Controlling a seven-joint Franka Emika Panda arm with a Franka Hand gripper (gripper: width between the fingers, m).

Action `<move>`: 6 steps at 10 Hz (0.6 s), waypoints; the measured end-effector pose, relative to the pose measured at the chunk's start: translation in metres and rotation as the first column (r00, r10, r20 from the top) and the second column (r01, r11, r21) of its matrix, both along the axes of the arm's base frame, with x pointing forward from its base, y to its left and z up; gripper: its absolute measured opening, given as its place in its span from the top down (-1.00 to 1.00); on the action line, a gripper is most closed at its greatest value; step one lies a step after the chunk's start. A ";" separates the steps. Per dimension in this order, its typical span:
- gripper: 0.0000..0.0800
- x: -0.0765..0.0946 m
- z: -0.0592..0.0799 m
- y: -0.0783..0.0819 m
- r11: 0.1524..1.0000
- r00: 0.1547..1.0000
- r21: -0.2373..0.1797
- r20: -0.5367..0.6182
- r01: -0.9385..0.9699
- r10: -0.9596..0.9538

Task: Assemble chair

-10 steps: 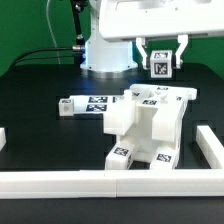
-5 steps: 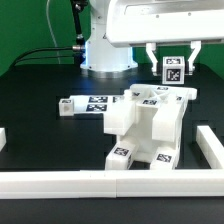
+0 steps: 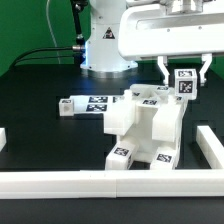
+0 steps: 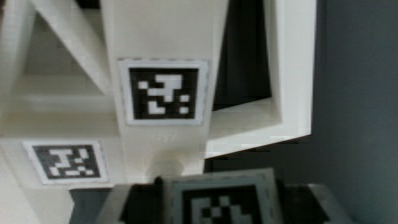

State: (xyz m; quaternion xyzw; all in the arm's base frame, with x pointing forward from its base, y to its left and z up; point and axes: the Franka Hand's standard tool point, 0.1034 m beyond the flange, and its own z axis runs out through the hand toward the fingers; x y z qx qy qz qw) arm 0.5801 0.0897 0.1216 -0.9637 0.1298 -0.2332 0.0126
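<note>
Exterior view brightly, evenly lit from above; white chair faces are washed out, soft shadows cast on the black table. Wrist view is dimmer, but mostly sharp.

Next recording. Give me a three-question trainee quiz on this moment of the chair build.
1. True or false: the end effector is open and empty.
2. In the exterior view, the loose tagged part lies on which side of the partly built chair? A left, B right.
3. Fill in: the end effector grips a white block bearing a square marker ___.
Key: 1 false; 2 A; 3 tag.
</note>
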 end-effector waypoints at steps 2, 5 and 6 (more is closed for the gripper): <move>0.29 0.001 0.000 -0.004 1.000 1.000 -0.012 0.007 -0.018 0.018; 0.29 0.003 0.001 -0.014 0.998 0.999 -0.034 0.007 -0.043 0.044; 0.29 0.003 -0.002 -0.018 0.998 0.999 -0.041 0.004 -0.048 0.048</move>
